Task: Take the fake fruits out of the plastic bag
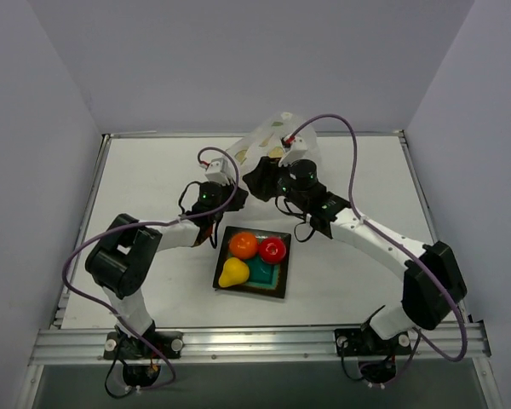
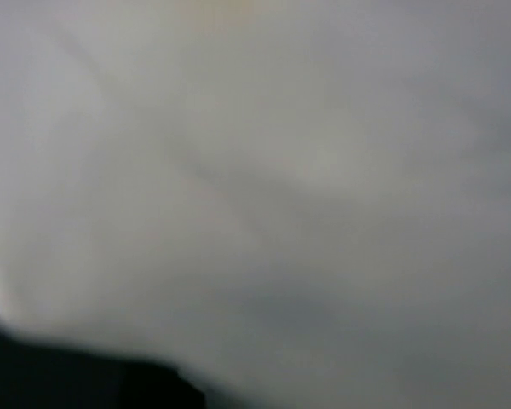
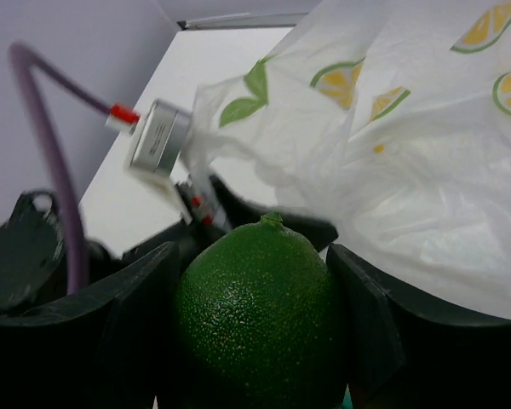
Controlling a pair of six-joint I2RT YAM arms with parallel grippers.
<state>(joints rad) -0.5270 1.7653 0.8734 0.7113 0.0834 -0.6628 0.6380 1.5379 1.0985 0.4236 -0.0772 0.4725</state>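
My right gripper (image 3: 254, 285) is shut on the dark green round fruit (image 3: 260, 315), one black finger (image 3: 140, 298) on each side of it, just in front of the crinkled plastic bag (image 3: 409, 153). From above, the right gripper (image 1: 261, 182) hangs at the near edge of the plastic bag (image 1: 268, 141). The left gripper (image 1: 227, 168) is at the bag's left edge, shut on the plastic; its own view is filled with blurred plastic. The orange ball (image 1: 244, 244), the red fruit (image 1: 272, 250) and the yellow pear (image 1: 233, 273) lie on the square teal plate (image 1: 268, 274).
The plate sits between the two arms, nearer to me than the bag. Purple cables (image 1: 353, 162) loop above both wrists. A metal rail (image 1: 255, 342) runs along the table's near edge, and grey walls close in on three sides.
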